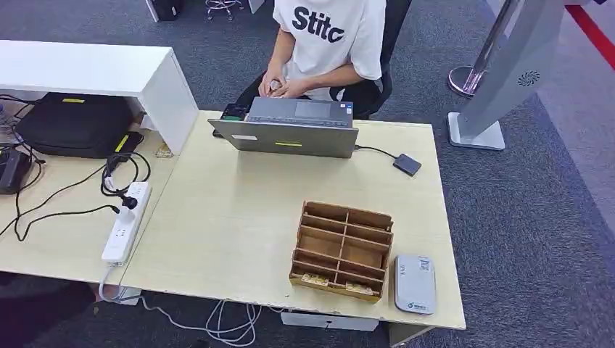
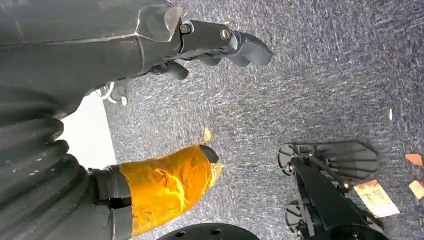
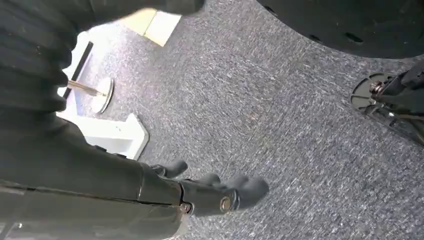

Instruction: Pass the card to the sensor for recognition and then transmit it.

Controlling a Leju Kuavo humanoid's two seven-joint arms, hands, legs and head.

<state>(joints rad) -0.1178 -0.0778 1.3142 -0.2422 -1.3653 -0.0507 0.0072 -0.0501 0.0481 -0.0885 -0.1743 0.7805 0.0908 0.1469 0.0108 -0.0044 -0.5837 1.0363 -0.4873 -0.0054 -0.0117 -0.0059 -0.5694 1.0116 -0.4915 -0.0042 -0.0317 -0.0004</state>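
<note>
The grey card sensor (image 1: 415, 283) lies flat near the table's front edge, just beside the wooden organizer (image 1: 342, 250) with cards (image 1: 333, 283) in its front row.

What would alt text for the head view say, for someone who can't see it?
A wooden divided organizer and a grey card sensor sit at the near right of a pale desk. Across it, a person in a white T-shirt sits behind a grey laptop.
</note>
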